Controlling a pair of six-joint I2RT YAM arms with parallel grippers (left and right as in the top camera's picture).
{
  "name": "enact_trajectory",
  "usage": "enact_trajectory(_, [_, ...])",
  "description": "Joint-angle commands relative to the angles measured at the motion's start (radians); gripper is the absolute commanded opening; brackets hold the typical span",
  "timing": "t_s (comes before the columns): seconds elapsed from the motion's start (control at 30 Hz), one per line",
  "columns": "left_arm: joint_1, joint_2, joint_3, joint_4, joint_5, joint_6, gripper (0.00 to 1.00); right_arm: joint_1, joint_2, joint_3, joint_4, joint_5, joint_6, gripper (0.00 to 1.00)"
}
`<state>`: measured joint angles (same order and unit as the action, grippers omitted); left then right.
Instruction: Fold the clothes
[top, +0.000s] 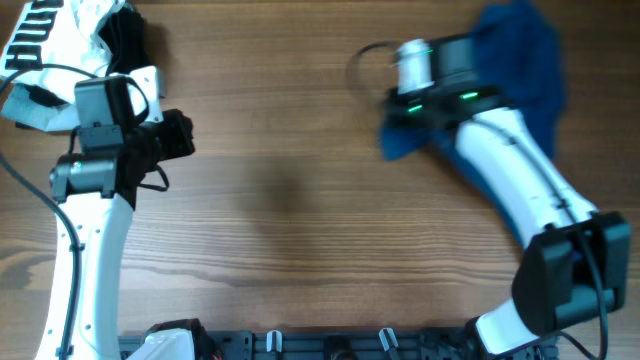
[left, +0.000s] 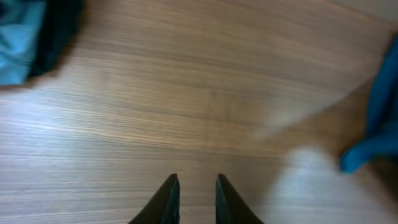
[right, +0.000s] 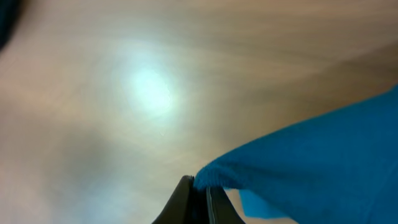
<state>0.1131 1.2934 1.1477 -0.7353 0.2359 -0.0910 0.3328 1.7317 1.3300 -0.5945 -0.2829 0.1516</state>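
Task cloth: the large plain deep-blue garment of soft wrinkly cloth hangs from the right gripper, swinging at the table's right, partly under the right arm.
Right end effector: fingers pinched narrow on an edge of the blue garment; the wrist view is blurred.
Left end effector: a narrow gap between the fingers, holding nothing, over bare wood, well apart from the blue garment.
Table: brown wood-grain table.
Other cloth: a white garment with black lettering at the far left; a pale grey-blue garment at the left wrist view's edge.
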Motion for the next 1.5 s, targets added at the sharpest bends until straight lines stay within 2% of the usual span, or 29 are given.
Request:
enact_trajectory(0.0, [0.086,0.003,0.019,0.004,-0.027,-0.039,0.2,0.241,-0.021,0.013,-0.069,-0.102,-0.018,0.04])
enact_trajectory(0.1, [0.16,0.003,0.019,-0.009,-0.024,-0.053,0.19,0.344,-0.097,0.019,-0.136,-0.099,0.008,0.04])
enact_trajectory(0.2, [0.182,0.003,0.019,-0.035,-0.024,-0.053,0.16,0.291,-0.246,0.048,-0.127,-0.068,0.008,0.04])
enact_trajectory(0.3, [0.167,0.003,0.019,-0.042,0.01,-0.053,0.12,0.2,-0.376,0.064,-0.063,0.085,0.008,0.04])
enact_trajectory(0.5, [0.08,0.003,0.019,-0.079,0.071,-0.053,0.12,0.111,-0.335,0.064,-0.016,0.103,0.005,0.04])
enact_trajectory(0.7, [-0.087,0.003,0.019,-0.092,0.07,-0.093,0.25,0.111,-0.243,0.064,-0.018,0.087,0.007,0.04])
enact_trajectory(0.8, [-0.127,0.003,0.018,-0.1,0.071,-0.101,0.44,0.111,-0.238,0.064,-0.018,0.087,0.006,0.04])
enact_trajectory(0.87, [-0.144,0.003,0.018,-0.1,0.071,-0.101,0.51,0.111,-0.238,0.064,-0.018,0.087,0.006,0.04])
enact_trajectory(1.13, [-0.242,0.003,0.018,-0.089,0.07,-0.101,0.53,0.111,-0.23,0.063,-0.023,0.064,0.017,0.04])
enact_trajectory(1.3, [-0.337,0.019,0.018,0.026,0.07,-0.102,0.53,0.111,-0.23,0.063,-0.03,0.047,0.033,0.04])
enact_trajectory(1.47, [-0.46,0.148,0.018,0.161,0.071,-0.107,0.52,0.111,-0.23,0.063,-0.011,0.046,0.035,0.04])
